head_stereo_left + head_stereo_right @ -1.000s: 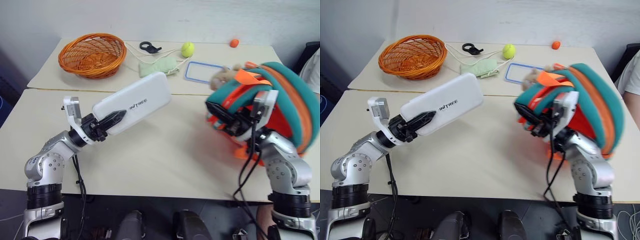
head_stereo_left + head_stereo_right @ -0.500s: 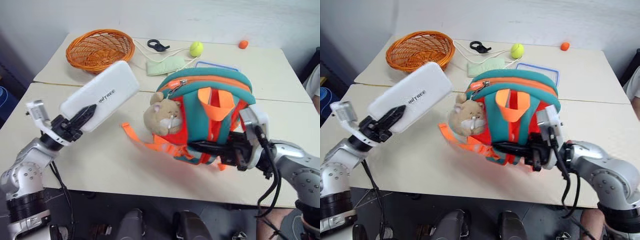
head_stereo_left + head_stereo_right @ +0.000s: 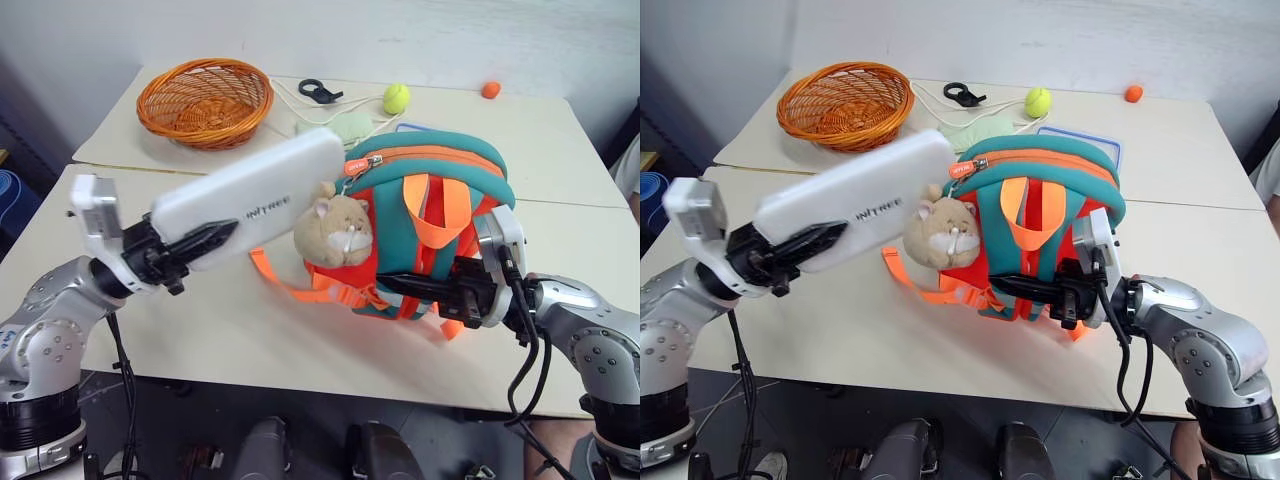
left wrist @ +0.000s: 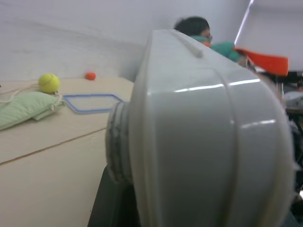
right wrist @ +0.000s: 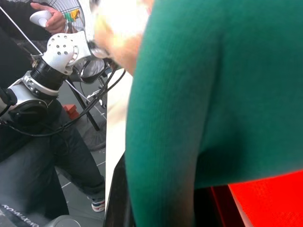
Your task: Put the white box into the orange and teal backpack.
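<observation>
The left tool [image 3: 205, 240] is gripping the white box [image 3: 255, 195], a flat rounded case with grey lettering, above the bench [image 3: 250, 320]. The right tool [image 3: 420, 287] is clamping the upright orange and teal backpack [image 3: 440, 220], with its plush hamster [image 3: 335, 230].

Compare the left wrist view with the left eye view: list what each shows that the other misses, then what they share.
Left wrist view alone: a person's dark hair beyond the table. Left eye view alone: the woven basket, the plush hamster and right gripper. Shared: the left gripper, white box, tennis ball, small orange ball, blue-rimmed lid, green cloth, backpack.
</observation>
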Tool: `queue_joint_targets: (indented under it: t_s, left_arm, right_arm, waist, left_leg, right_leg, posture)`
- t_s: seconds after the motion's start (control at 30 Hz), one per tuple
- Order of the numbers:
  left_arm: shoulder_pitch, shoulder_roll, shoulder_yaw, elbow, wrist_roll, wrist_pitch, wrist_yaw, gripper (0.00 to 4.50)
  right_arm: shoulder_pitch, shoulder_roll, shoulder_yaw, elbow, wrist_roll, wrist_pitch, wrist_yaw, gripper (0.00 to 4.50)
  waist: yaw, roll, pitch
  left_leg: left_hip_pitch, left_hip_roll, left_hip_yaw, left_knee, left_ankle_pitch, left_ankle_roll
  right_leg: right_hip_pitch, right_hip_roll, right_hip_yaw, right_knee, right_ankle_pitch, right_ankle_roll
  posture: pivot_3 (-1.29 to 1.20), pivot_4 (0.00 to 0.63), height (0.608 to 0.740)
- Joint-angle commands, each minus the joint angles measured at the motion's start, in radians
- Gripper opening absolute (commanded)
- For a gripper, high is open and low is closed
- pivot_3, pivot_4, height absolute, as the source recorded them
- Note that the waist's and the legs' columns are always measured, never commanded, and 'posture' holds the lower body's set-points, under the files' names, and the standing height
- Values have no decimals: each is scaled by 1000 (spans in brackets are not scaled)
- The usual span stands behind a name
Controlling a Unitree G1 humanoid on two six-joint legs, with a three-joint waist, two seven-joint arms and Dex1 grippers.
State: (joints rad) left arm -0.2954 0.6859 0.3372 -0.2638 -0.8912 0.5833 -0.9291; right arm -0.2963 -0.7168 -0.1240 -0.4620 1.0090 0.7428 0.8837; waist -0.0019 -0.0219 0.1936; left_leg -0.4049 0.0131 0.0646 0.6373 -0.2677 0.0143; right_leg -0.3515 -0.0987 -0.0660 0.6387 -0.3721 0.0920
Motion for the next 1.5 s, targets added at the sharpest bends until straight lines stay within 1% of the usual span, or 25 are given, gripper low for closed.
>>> queue_joint_targets:
  t_s: [0.03, 0.13, 0.17, 0.23, 0.3, 0.37, 0.47, 0.53, 0.6, 0.7, 0.73, 0.77, 0.8, 0.83, 0.87, 0.97, 1.0, 1.07, 1.13, 1.23, 1.33, 1.5]
  left_arm:
    - [-25, 30, -63, 18, 70, -60, -90, 1183]
    - [-80, 74, -182, 92, 237, -157, -150, 1183]
    - [-113, 73, -218, 114, 269, -171, -155, 1183]
    - [-195, 48, -267, 146, 291, -170, -148, 1183]
    - [-319, -2, -342, 178, 317, -145, -141, 1183]
    - [-458, -81, -432, 223, 354, -99, -127, 1183]
    - [-584, -180, -524, 309, 416, -60, -123, 1183]
    - [-641, -248, -569, 388, 459, -72, -124, 1183]
    - [-671, -300, -589, 459, 500, -103, -116, 1183]
    - [-677, -343, -589, 513, 523, -136, -131, 1183]
    - [-672, -349, -580, 515, 525, -155, -137, 1532]
    - [-667, -348, -556, 512, 511, -152, -140, 1896]
    - [-664, -342, -530, 510, 498, -158, -144, 2106]
    - [-662, -338, -512, 510, 491, -162, -147, 2453]
    - [-659, -331, -494, 511, 484, -173, -161, 2678]
    - [-647, -270, -404, 534, 441, -227, -246, 3512]
    - [-644, -244, -388, 548, 434, -246, -286, 3724]
    - [-643, -179, -362, 596, 419, -264, -378, 3724]
    - [-631, -112, -343, 612, 391, -227, -470, 3724]
    - [-607, -40, -320, 609, 378, -196, -527, 3724]
    - [-551, 9, -277, 556, 366, -178, -516, 3724]
    - [-406, 36, -189, 298, 267, -94, -445, 3724]
  right_arm:
    - [-10, 7, -14, -14, 4, -17, 12, 21]
    - [-9, 10, -14, -12, -3, -18, 11, 21]
    - [-7, 11, -12, -13, -6, -19, 13, 21]
    - [-7, 13, -9, -14, -11, -18, 16, 21]
    - [-8, 13, -6, -14, -13, -15, 21, 21]
    - [-11, 12, -2, -11, -17, -12, 28, 21]
    - [-14, 12, 6, -10, -24, -12, 37, 21]
    - [-15, 17, 13, -11, -30, -15, 40, 21]
    - [-15, 24, 19, -15, -37, -19, 39, 21]
    - [-10, 36, 27, -28, -48, -24, 30, 21]
    - [-7, 38, 28, -33, -50, -25, 27, 7]
    - [-3, 40, 27, -38, -51, -26, 22, 0]
    - [0, 43, 24, -41, -53, -27, 17, 0]
    - [1, 45, 22, -43, -53, -27, 13, 0]
    - [3, 47, 20, -45, -54, -27, 10, 0]
    - [12, 53, 14, -50, -60, -30, -4, 0]
    - [14, 54, 12, -51, -61, -31, -8, 0]
    - [16, 58, 11, -51, -68, -38, -15, 0]
    - [16, 63, 12, -47, -71, -44, -20, 0]
    - [10, 67, 19, -39, -77, -47, -27, 0]
    - [-3, 76, 25, -28, -89, -49, -33, 0]
    - [-27, 87, 38, -10, -115, -54, -30, 0]
  waist:
    - [0, 0, 0]
    - [2, 0, 0]
    - [5, 0, 0]
    - [7, 0, 0]
    - [12, 0, 0]
    - [23, 0, 0]
    - [26, 0, 0]
    - [22, 0, 0]
    - [19, 0, 0]
    - [17, 0, 0]
    - [16, 0, 0]
    - [17, 0, 0]
    - [17, 0, 0]
    - [16, 0, 0]
    - [14, 0, 0]
    - [7, 0, 0]
    - [1, 0, 0]
    - [-3, 0, 1]
    - [-3, 1, 1]
    - [-2, 1, 1]
    - [1, 1, 1]
    - [-2, 1, 1]
  left_leg:
    - [0, 0, 0, 0, 0, 0]
    - [0, 0, 0, 0, 0, 0]
    - [0, 0, 0, 0, 0, 0]
    - [0, 0, 0, 0, 0, 0]
    - [0, 0, 0, 0, 0, 1]
    - [0, -1, -1, 1, 0, 1]
    - [-3, -1, -1, 7, -1, 2]
    - [-4, -1, 0, 8, -2, 3]
    - [-4, -1, 1, 8, -2, 3]
    - [-4, 0, 1, 8, -1, 2]
    - [-4, 1, 1, 8, -1, 1]
    - [-4, 1, 0, 9, -1, 1]
    - [-4, 1, 0, 10, -1, 1]
    - [-4, 1, 0, 11, 0, 1]
    - [-4, 1, 0, 11, 0, 1]
    - [-4, 1, 0, 11, 0, 1]
    - [-4, 1, 0, 10, 0, 1]
    - [-4, 2, 0, 9, 1, 0]
    - [-4, 2, 0, 9, 1, 0]
    - [-4, 1, 0, 10, 1, 0]
    - [-4, 1, 0, 11, 0, 2]
    - [-5, 1, -1, 10, -1, 2]
  right_leg:
    - [0, 0, 0, 0, 0, 0]
    - [0, 0, 0, -1, 0, 0]
    - [0, 0, 0, 0, 0, 0]
    - [1, 0, -1, -1, 0, 0]
    - [2, -1, -1, -1, 0, 0]
    - [2, 0, -1, -1, 1, 1]
    - [1, 1, -2, 3, 1, 1]
    - [1, 1, -2, 4, 1, 1]
    - [0, 2, -1, 4, 1, 2]
    - [-1, 3, -2, 5, 1, 2]
    - [-1, 3, -2, 5, 1, 2]
    - [-1, 3, -2, 5, 1, 2]
    - [-1, 3, -2, 5, 1, 2]
    - [-1, 3, -1, 5, 1, 2]
    - [-1, 2, -1, 5, 1, 2]
    - [-1, 2, -1, 5, 1, 2]
    - [-1, 2, -1, 5, 1, 2]
    - [-2, 3, -1, 5, 1, 2]
    - [-2, 3, -1, 6, 1, 2]
    - [-2, 2, -1, 6, 1, 2]
    - [-2, 1, -1, 6, 1, 2]
    - [-1, 1, -1, 7, 1, 2]
  posture:
    - [0, 150, 740]
    - [0, 150, 740]
    - [0, 150, 740]
    - [0, 150, 740]
    - [0, 150, 740]
    - [0, 150, 740]
    - [0, 150, 740]
    - [0, 150, 740]
    - [0, 150, 740]
    - [0, 150, 740]
    - [0, 150, 740]
    - [0, 150, 740]
    - [0, 150, 740]
    - [0, 150, 740]
    - [0, 150, 740]
    - [0, 150, 740]
    - [0, 150, 740]
    - [0, 150, 740]
    - [0, 150, 740]
    - [0, 150, 740]
    - [0, 150, 740]
    - [0, 150, 740]
